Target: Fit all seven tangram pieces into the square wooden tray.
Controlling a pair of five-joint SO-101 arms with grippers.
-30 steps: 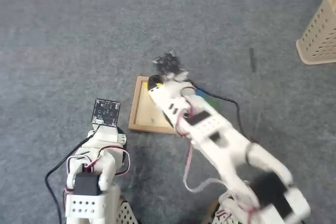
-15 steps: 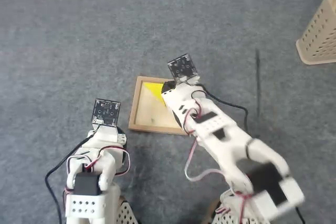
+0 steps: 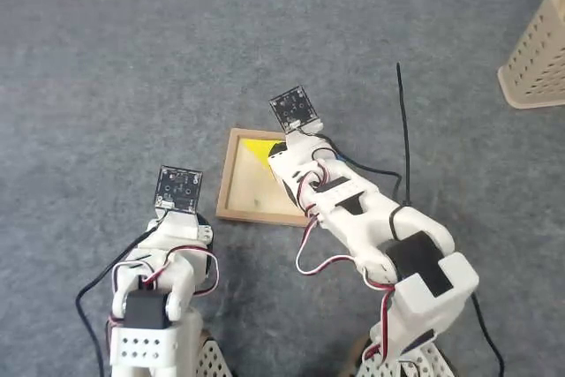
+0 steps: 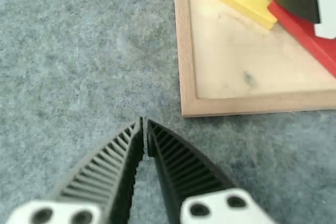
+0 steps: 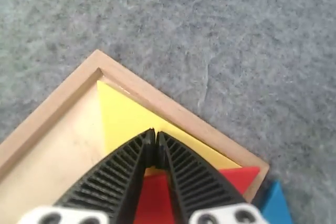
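The square wooden tray lies on the grey carpet in the middle. A yellow triangle sits in its far corner, flat against the rim, and it also appears in the high view. A red piece lies in the tray beside the yellow triangle. A blue piece lies on the carpet just outside the tray's rim. My right gripper is shut and empty, its tips over the yellow triangle near the red piece. My left gripper is shut and empty, low over carpet just short of the tray's near edge.
A beige slotted basket stands at the far right. A black cable runs over the carpet right of the tray. The left arm is folded near the front edge. Open carpet lies left of and beyond the tray.
The right arm has swung and drawn back over the tray, its elbow folding toward the front. The yellow triangle now lies uncovered in the tray's corner. The left arm has not moved.
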